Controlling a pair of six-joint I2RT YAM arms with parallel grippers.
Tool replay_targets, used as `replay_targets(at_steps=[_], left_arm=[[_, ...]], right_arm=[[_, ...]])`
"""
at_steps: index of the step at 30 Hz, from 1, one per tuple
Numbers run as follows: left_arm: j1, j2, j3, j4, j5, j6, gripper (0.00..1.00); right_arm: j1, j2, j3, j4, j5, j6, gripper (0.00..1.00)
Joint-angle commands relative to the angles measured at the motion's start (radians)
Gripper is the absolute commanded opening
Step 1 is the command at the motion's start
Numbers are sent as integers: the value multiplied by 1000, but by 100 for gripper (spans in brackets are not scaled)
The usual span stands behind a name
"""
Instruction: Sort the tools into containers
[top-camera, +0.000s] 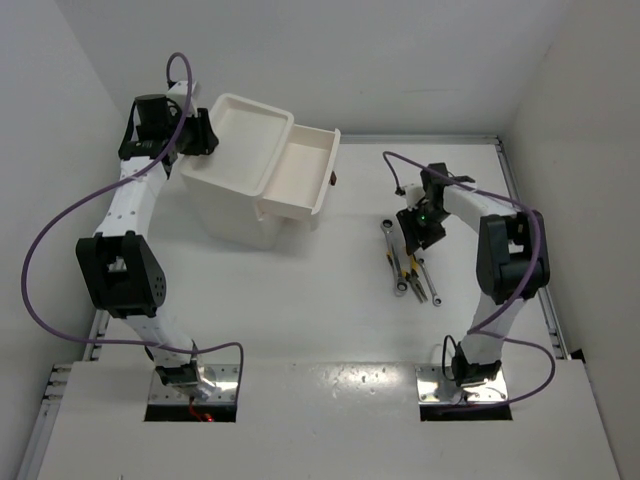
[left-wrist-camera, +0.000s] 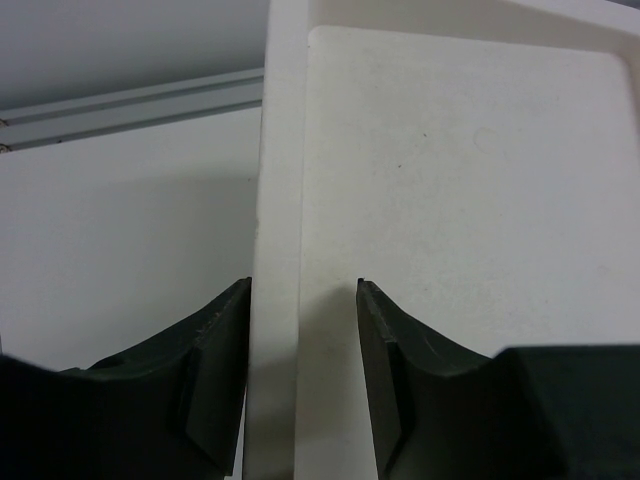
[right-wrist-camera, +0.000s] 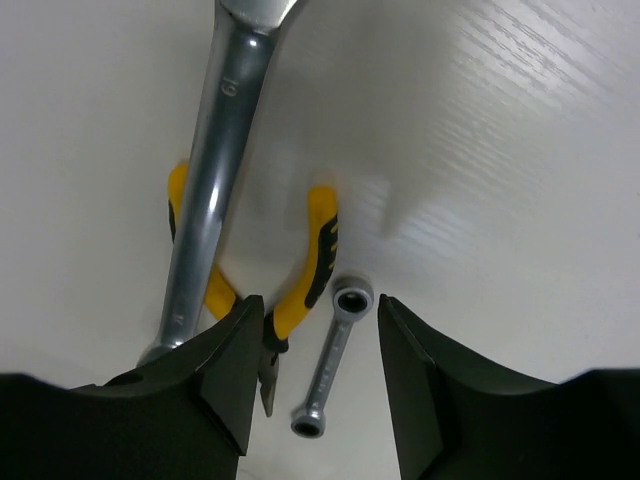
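Note:
The white cabinet (top-camera: 235, 205) stands at the back left, with a shallow top tray (top-camera: 250, 135) and one drawer (top-camera: 300, 178) pulled out to the right. My left gripper (top-camera: 203, 133) is open and straddles the tray's left rim (left-wrist-camera: 278, 180), one finger outside and one inside. Tools lie on the table at the right: a large silver wrench (right-wrist-camera: 215, 170) lies across yellow-handled pliers (right-wrist-camera: 312, 255), with a small silver wrench (right-wrist-camera: 335, 355) beside them. My right gripper (right-wrist-camera: 320, 310) is open just above them, the small wrench between its fingers. Green-handled pliers and the screwdriver are out of view.
The open drawer has a small dark handle (top-camera: 333, 180) and looks empty. White walls close in the table at the back and both sides. A metal rail (top-camera: 520, 220) runs along the right edge. Purple cables loop from both arms.

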Motion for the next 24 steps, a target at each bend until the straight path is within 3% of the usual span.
replay_targets(at_steps=[1,5,8,11,12,14,20,24], left_arm=[[-44,56,-37,-210,80,-31,49],[-44,65,-27,-210,80,-31,49],[-44,65,-27,-210,69,-31,49],[-44,75,-18,-210,69,-31,49],[-44,75,-18,-210,69,-31,49],[-44,75,-9,-210,69,-31,52],[-44,84,52,-200,34,-31,66],[-44,75,86,-188,5,-22,67]], right_arm=[[20,27,42,28,46,23,49],[42,65,33,42,67,23,44],[54,85,33,53,80,23,34],[72,109,33,53,104,23,22],[72,122,33,53,117,23,11],[82,122,33,53,117,14,0],[82,99,33,53,117,14,0],[82,89,33,44,107,14,0]])
